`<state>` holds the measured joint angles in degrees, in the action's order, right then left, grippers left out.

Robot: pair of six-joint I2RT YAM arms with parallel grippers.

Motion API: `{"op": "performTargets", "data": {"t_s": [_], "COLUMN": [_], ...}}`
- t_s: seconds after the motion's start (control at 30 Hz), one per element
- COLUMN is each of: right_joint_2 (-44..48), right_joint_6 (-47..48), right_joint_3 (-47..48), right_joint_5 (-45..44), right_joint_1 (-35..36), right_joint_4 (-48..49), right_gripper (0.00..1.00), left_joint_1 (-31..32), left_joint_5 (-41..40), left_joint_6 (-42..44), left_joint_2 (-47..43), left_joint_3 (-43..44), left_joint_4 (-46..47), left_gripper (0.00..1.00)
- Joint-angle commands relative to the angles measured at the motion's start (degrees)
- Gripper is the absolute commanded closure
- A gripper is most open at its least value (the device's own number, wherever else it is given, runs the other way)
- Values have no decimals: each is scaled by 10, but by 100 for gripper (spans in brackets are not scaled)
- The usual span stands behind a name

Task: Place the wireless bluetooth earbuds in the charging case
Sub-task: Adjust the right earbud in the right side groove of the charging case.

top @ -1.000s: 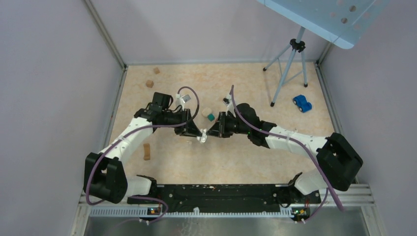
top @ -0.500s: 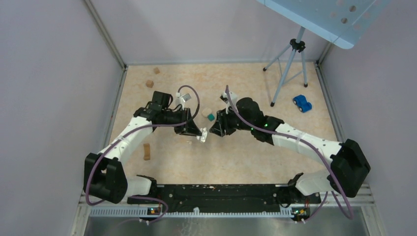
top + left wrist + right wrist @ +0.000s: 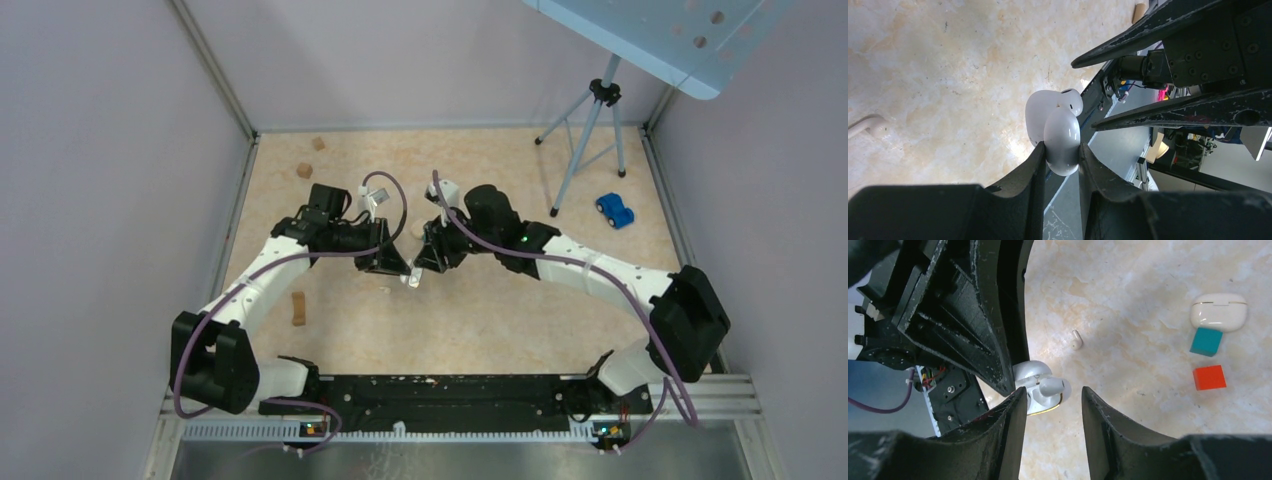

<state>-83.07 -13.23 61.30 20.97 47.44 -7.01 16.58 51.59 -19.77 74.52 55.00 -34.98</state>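
My left gripper (image 3: 1060, 155) is shut on the white charging case (image 3: 1062, 135), holding it open well above the table. One white earbud (image 3: 1071, 101) rests in the case's open half, which has a gold rim (image 3: 1030, 371). My right gripper (image 3: 1053, 390) is open, its jaws standing either side of that earbud (image 3: 1055, 386) without gripping it. The other earbud (image 3: 1076, 339) lies loose on the table just beyond the case, also seen at the left edge of the left wrist view (image 3: 868, 125). From above, both grippers (image 3: 410, 278) (image 3: 425, 262) meet at mid-table.
A closed cream case (image 3: 1218, 311) lies beside a teal cube (image 3: 1206, 341) and an orange cube (image 3: 1209, 377). Wooden blocks (image 3: 298, 308) (image 3: 304, 170) lie on the left. A tripod (image 3: 590, 130) and a blue toy car (image 3: 615, 210) stand at the back right.
My right gripper has opened and now stands around the earbud in the case. The right arm has risen a little and turned its gripper. The left arm held still.
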Motion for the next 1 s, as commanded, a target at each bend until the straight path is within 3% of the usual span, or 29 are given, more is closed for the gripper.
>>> {"op": "performTargets", "data": {"t_s": [0.0, 0.33, 0.53, 0.97], "right_joint_2": [-22, -40, -44, -23], "right_joint_6": [20, 23, 15, 9], "right_joint_3": [45, 57, 54, 19], "right_joint_5": [32, 44, 60, 60], "right_joint_1": [-2, -2, -2, 3], "right_joint_4": [13, 19, 19, 23], "right_gripper": [56, 59, 70, 78], "left_joint_1": [-1, -1, -1, -3], "left_joint_5": [18, 20, 19, 5], "left_joint_6": [8, 3, 4, 1], "left_joint_2": [-10, -8, -8, 3], "left_joint_3": [13, 14, 16, 21], "left_joint_4": [2, 5, 6, 9], "left_gripper": [100, 100, 100, 100]}}
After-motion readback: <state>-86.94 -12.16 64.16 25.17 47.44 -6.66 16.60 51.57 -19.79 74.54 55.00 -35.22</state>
